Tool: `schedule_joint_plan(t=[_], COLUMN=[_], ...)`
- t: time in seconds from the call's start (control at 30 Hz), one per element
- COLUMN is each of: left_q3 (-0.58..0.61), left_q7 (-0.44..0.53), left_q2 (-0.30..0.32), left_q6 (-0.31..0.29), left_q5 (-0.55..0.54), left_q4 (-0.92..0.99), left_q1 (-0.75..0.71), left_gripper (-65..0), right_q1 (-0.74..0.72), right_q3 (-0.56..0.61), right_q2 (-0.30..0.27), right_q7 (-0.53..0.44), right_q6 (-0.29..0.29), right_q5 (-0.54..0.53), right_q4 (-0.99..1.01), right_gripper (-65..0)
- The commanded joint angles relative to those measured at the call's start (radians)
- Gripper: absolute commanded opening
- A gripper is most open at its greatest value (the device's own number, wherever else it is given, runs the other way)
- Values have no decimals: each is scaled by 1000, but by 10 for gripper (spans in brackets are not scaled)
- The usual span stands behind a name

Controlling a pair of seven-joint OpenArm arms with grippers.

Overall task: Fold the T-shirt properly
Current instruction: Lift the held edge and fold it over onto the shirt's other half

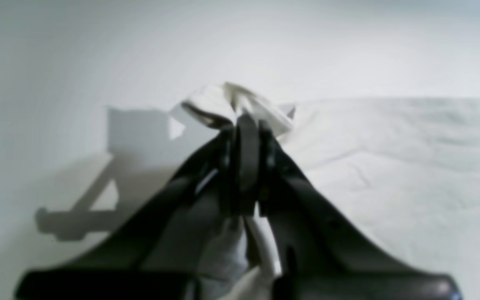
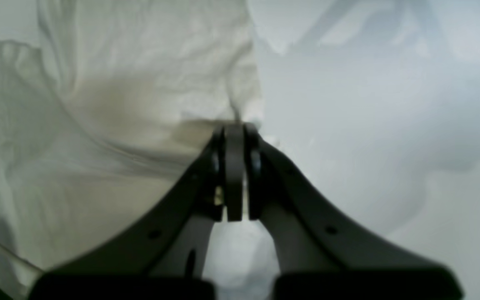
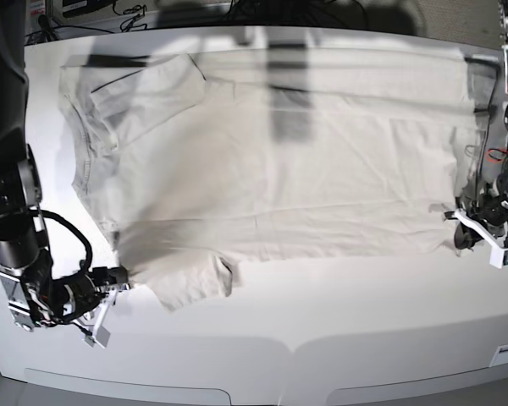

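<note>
The pale off-white T-shirt lies spread across the white table, its sleeves at the left and its hem at the right. In the base view my left gripper sits at the shirt's near right corner. The left wrist view shows that gripper shut on a bunched fold of the T-shirt. My right gripper is at the near left edge, beside the lower sleeve. Seen from the right wrist, it is shut on the edge of the T-shirt.
A bare strip of the white table runs along the front, ahead of the shirt. Dark cables and equipment lie behind the table's back edge. Both arm bases stand at the table's left and right ends.
</note>
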State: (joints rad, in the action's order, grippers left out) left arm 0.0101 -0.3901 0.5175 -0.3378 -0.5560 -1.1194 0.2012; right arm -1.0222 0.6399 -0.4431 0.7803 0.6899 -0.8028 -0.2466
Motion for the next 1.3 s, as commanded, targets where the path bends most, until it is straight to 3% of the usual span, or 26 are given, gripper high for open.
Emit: schedule_joint_plan(t=[0.0, 0.13, 0.33, 0.53, 0.67, 0.77, 1.0, 1.27], left_q3=[-21, -80, -198, -255, -259, -259, -259, -332], left_q7=[20, 16, 21, 24, 24, 22, 13, 13], left_q2=[18, 15, 15, 12, 12, 12, 12, 12], left_q6=[15, 66, 61, 8, 9, 9, 9, -8], left_q5=[-2, 32, 31, 3, 5, 5, 6, 5], left_q4=[-55, -172, -220, -277, -341, -372, -382, -383], left_q1=[2, -92, -206, -287, -325, -340, -389, -468], left_gripper=[-650, -650, -650, -650, -650, -650, -650, -650], right_q1=[-38, -6, 112, 295, 409, 511, 776, 1017], right_q3=[-5, -5, -5, -6, -19, -87, -340, -513], right_q2=[-14, -55, -138, -273, -355, -401, -418, -418], right_q7=[3, 103, 161, 108, 89, 91, 95, 87], right_q6=[8, 8, 6, -158, -318, -391, -399, -399], right_q5=[-42, -146, -267, -296, -188, -135, -135, -90], right_q4=[-35, -130, -392, -787, -1055, -1199, -1355, -1449], right_gripper=[-650, -650, -650, -650, -650, -650, -650, -650])
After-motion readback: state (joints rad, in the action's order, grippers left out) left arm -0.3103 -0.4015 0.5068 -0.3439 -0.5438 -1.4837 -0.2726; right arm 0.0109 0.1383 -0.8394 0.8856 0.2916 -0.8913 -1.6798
